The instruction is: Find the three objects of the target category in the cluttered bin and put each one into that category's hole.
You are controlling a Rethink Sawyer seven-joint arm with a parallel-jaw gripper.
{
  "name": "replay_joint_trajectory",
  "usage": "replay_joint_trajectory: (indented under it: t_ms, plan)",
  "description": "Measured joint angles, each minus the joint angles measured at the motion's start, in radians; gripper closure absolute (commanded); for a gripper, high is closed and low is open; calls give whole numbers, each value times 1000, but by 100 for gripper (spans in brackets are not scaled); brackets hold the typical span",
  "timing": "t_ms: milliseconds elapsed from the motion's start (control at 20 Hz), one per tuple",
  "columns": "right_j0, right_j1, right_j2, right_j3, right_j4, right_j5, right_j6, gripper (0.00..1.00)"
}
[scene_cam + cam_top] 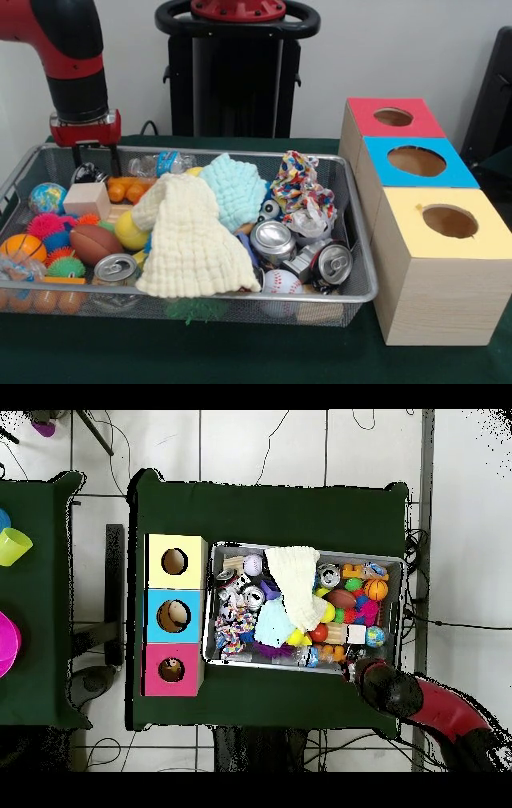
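Note:
A wire bin is packed with clutter. In it are three drink cans, a baseball, a brown football, a basketball, a globe ball, and pale yellow, light blue and multicoloured cloths. My gripper hangs open over the bin's far left corner, just above a small dark object that I cannot identify. Beside the bin stand three boxes with round holes: red, blue and yellow.
A wooden block, orange toy pieces, a crushed plastic bottle and spiky balls crowd the area under the gripper. In the overhead view the arm reaches the bin's corner farthest from the boxes.

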Motion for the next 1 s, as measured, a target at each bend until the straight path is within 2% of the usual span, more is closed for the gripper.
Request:
replay_joint_trajectory:
  t_ms: [600, 850, 1000]
  plan:
    - [8, -2, -3, -1, -1, 0, 0, 0]
    - [82, 1, -30, -40, -1, 47, 0, 0]
    - [141, 9, -40, -92, -1, 134, 0, 0]
